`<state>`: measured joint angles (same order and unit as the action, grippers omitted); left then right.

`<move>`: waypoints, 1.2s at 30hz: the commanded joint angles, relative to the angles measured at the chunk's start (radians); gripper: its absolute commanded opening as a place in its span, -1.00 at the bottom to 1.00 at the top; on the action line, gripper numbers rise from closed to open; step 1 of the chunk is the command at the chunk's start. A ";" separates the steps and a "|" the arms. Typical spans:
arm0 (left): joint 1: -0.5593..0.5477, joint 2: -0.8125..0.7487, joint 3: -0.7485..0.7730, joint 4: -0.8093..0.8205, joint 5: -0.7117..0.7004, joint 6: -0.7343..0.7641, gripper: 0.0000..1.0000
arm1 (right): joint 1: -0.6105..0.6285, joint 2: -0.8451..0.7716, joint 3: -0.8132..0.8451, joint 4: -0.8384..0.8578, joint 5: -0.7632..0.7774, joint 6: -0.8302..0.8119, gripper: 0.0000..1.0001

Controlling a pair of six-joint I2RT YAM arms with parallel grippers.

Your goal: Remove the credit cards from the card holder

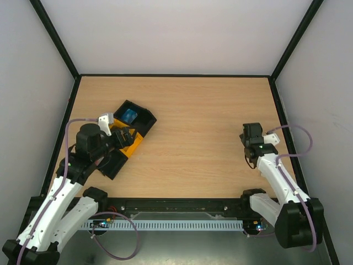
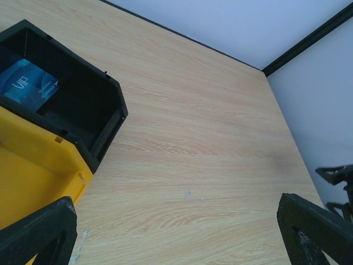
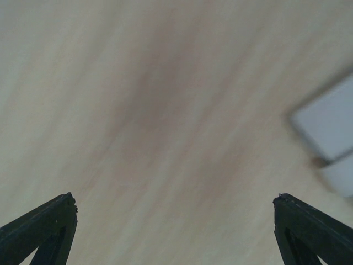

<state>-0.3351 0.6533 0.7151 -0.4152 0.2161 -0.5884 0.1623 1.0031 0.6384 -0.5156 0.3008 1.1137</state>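
No red credit cards and no pale blue-grey card holder show clearly in any view. My left gripper (image 1: pixel 126 138) hovers over the black-and-yellow trays; in the left wrist view its jaws (image 2: pixel 176 234) stand wide apart with only bare wood between them. My right gripper (image 1: pixel 251 155) is low over the table at the right; its jaws (image 3: pixel 176 232) are wide apart and empty over blurred wood. A blurred pale grey-blue patch (image 3: pixel 325 127) lies at the right edge of the right wrist view; I cannot tell what it is.
A black tray (image 1: pixel 144 117) (image 2: pixel 83 105) holds a bright blue "VIP" card (image 1: pixel 129 116) (image 2: pixel 27 85). A yellow tray (image 1: pixel 134 144) (image 2: pixel 33 171) sits beside it, with another black tray (image 1: pixel 113 164) nearer the left arm. White walls with black frame edges enclose the wooden table (image 1: pixel 204 127).
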 commanded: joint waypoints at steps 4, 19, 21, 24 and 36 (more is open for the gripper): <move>0.005 -0.023 -0.003 -0.006 -0.001 0.013 0.99 | -0.224 -0.066 -0.150 -0.059 -0.009 0.035 0.87; 0.005 -0.020 -0.003 0.010 0.037 -0.034 0.99 | -0.411 0.005 -0.236 0.080 -0.071 -0.039 0.87; 0.005 -0.022 -0.006 0.010 0.034 -0.039 0.99 | -0.412 0.008 -0.253 0.125 -0.089 -0.061 0.86; 0.005 -0.023 -0.015 0.015 0.036 -0.054 0.99 | -0.412 0.019 -0.271 0.197 -0.149 -0.096 0.80; 0.005 -0.047 -0.037 0.021 0.039 -0.077 0.99 | -0.412 0.099 -0.242 0.271 -0.266 -0.231 0.84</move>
<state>-0.3351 0.6209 0.6861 -0.4110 0.2451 -0.6559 -0.2485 1.0744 0.4007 -0.2661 0.1326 0.9234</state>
